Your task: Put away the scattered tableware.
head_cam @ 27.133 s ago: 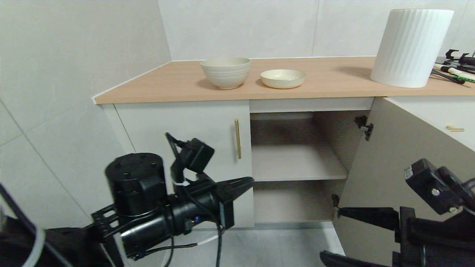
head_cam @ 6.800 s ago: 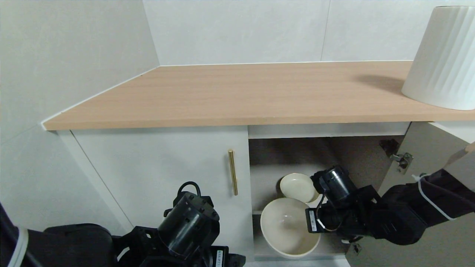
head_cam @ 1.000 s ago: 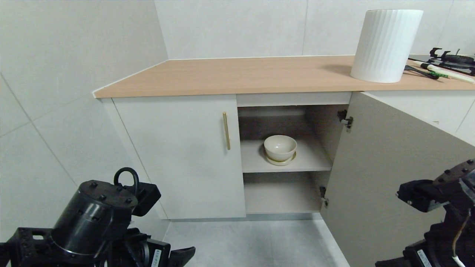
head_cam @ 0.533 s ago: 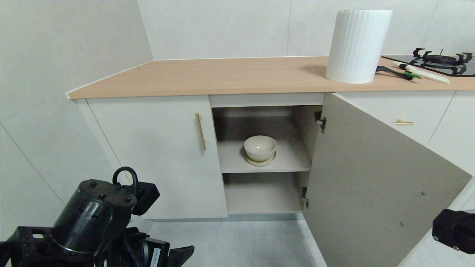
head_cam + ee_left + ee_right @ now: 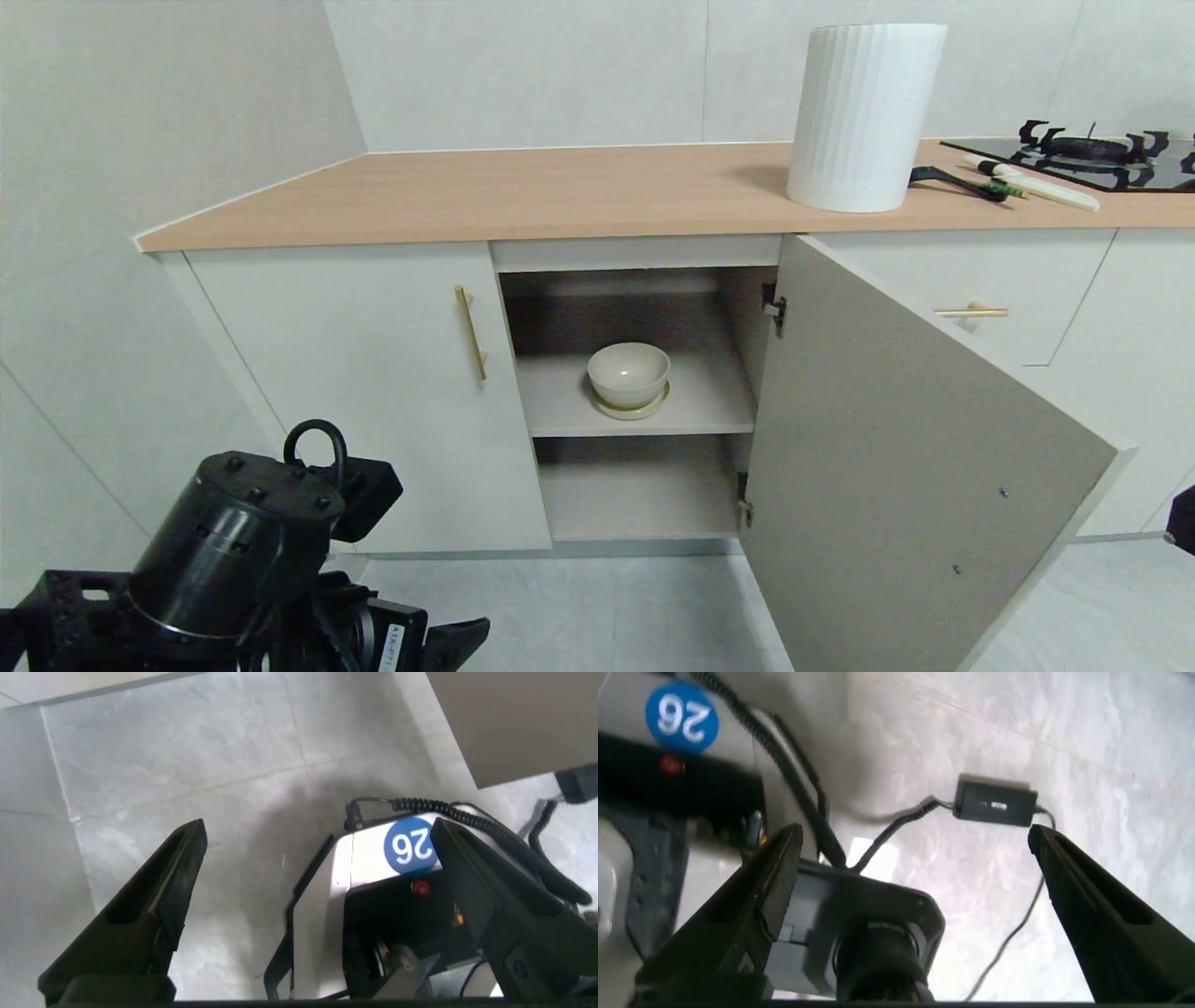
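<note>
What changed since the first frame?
The bowl and shallow dish went from the countertop to the cabinet's upper shelf, bowl stacked on dish. The right hand, at the bowl 6.8 s ago, has pulled back, open. Cabinet door still open, ribbed white container unmoved; the view itself shifted.

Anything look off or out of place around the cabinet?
Only the right cabinet door, hanging wide open. The bowl sits upright on the shallow dish on the upper shelf; nothing looks spilled or damaged.

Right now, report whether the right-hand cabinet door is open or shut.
Open. The door stands swung wide, baring the shelf where the bowl sits on the plate.
</note>
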Motion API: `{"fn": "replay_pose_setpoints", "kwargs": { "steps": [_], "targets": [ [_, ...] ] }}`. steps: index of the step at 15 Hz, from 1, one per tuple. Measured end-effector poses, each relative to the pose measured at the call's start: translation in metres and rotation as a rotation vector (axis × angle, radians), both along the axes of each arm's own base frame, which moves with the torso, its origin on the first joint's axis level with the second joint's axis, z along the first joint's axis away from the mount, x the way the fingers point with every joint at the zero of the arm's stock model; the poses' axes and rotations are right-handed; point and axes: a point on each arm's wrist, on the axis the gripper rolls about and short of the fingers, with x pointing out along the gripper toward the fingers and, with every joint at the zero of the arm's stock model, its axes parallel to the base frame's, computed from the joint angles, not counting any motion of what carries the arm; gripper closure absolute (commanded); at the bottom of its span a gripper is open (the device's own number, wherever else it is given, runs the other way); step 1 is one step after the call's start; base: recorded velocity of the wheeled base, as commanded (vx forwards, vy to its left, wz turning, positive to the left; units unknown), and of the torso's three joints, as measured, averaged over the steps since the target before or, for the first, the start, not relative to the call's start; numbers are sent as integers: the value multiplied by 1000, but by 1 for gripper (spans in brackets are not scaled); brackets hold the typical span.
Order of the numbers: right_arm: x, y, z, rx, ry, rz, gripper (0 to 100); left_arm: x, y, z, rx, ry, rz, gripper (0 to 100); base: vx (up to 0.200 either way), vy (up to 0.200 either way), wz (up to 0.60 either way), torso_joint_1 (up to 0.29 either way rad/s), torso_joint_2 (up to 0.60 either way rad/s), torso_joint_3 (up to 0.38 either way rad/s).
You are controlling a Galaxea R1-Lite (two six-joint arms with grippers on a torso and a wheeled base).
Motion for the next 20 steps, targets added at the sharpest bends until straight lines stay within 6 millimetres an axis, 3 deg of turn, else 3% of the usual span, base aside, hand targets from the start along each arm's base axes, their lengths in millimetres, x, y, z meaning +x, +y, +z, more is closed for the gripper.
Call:
{"fn": "replay_pose_setpoints", "kwargs": {
  "steps": [8, 12, 20],
  "targets": [
    [44, -22, 11, 34, -175, -265, 0, 1, 0, 0, 2, 2, 1, 0, 0, 0, 0, 0, 0, 0],
    [68, -27, 1, 49, -221, -336, 0, 1, 0, -1, 2, 3, 1, 0, 0, 0, 0, 0, 0, 0],
    [82, -25, -10, 63, -221, -343, 0, 1, 0, -1, 4, 4, -1, 0, 0, 0, 0, 0, 0, 0]
  ]
}}
